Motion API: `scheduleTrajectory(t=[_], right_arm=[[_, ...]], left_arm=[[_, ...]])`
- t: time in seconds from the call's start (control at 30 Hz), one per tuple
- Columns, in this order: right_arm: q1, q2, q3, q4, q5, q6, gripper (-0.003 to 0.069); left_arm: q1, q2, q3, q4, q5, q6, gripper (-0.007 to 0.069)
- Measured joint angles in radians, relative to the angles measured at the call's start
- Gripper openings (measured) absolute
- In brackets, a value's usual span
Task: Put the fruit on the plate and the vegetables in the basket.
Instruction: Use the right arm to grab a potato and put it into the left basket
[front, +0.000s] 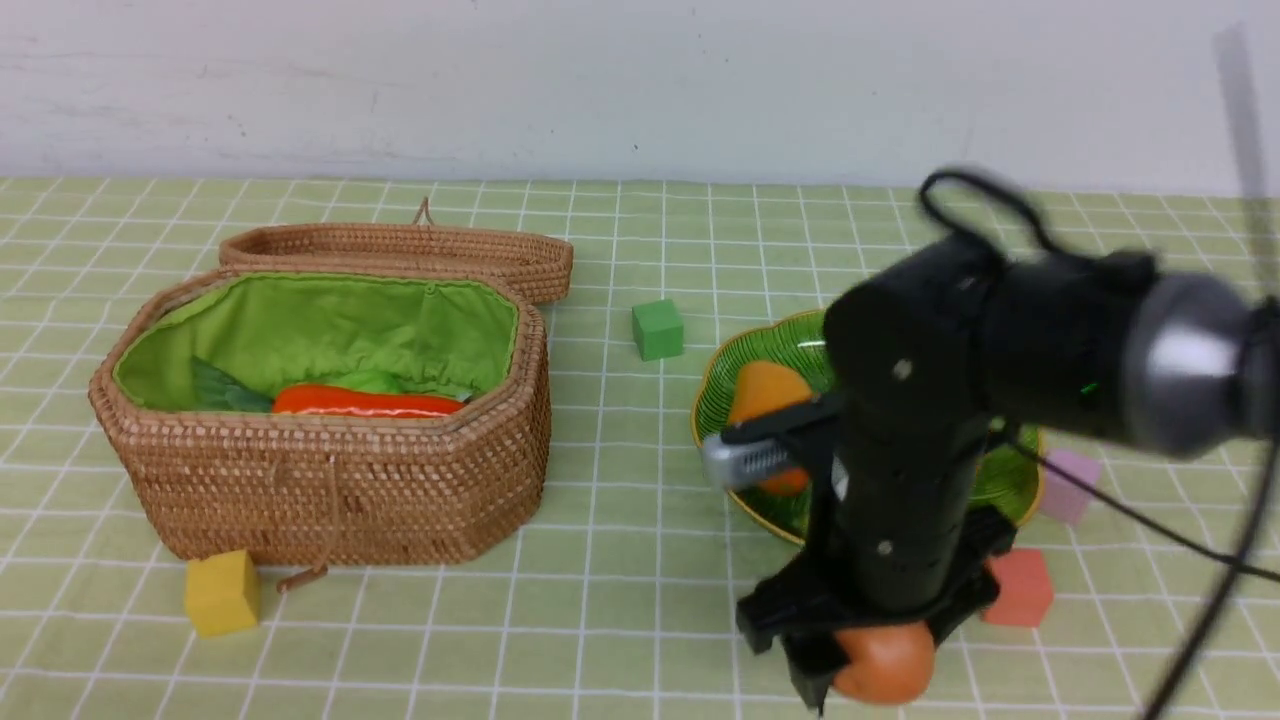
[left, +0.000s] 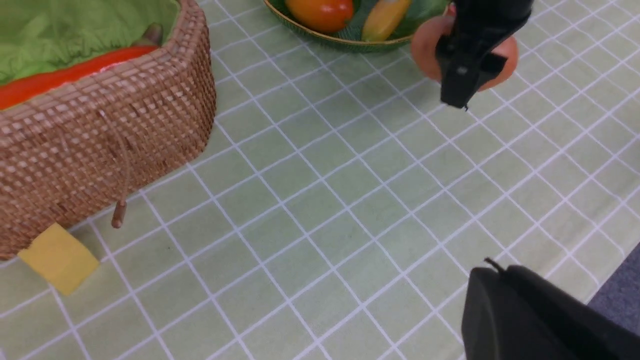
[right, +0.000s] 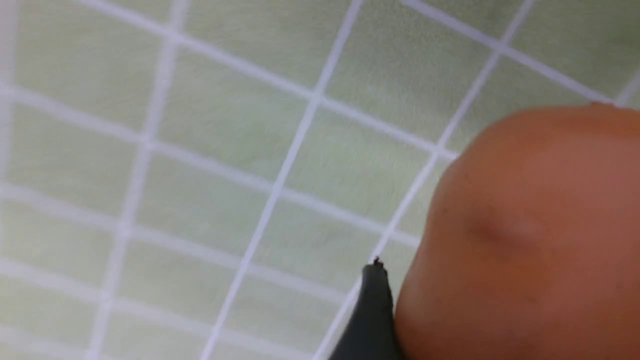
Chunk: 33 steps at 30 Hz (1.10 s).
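Observation:
My right gripper (front: 868, 650) is shut on the brown potato (front: 888, 662) low over the cloth, in front of the green plate (front: 715, 385). The potato fills the right wrist view (right: 525, 235) beside one black finger (right: 372, 310). The plate holds the mango (front: 765, 388) and, in the left wrist view, the banana (left: 385, 15); my right arm hides much of it. The wicker basket (front: 330, 480) stands open at the left with the red pepper inside. My left gripper (left: 492, 272) is shut and empty over the cloth. Eggplant, gourd and mangosteen are hidden.
Small cubes lie on the checked cloth: green (front: 657, 329) behind the plate, yellow (front: 222, 592) at the basket's front corner, red-orange (front: 1020, 587) and pink (front: 1068, 485) to the right of the plate. The basket's lid (front: 400, 250) lies open behind it.

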Motion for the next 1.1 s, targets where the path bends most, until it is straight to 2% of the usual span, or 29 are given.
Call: scheduleTrajectory(t=[0.1,0.33,0.5,0.77,0.8,1.1], right_arm=[[0.0,-0.047,-0.052,0.025,0.01,-0.031,0.0577],[0.0,-0.028,-0.379,0.203,-0.054,-0.304,0.0577],[0.001,0.068,-0.566,0.359,-0.121,-0.512,0.0577],[0.003,0.28,-0.779,0.542,-0.218,-0.75,0.0577],[0.005,0.329,-0.806,0.566,-0.254,-0.809,0.0577],[0.045,0.489,-0.846,0.587,-0.466,-1.093,0.0577]], left_arm=[[0.0,0.0,0.0,0.022,-0.022,-0.019,-0.0011],[0.0,0.0,0.0,0.243,-0.176,-0.296,-0.0011],[0.0,0.0,0.0,0.359,-0.242,-0.437,-0.0011],[0.0,0.0,0.001,0.378,-0.326,-0.465,-0.001],[0.0,0.0,0.001,0.378,-0.336,-0.467,-0.001],[0.0,0.0,0.001,0.383,-0.341,-0.465,-0.001]])
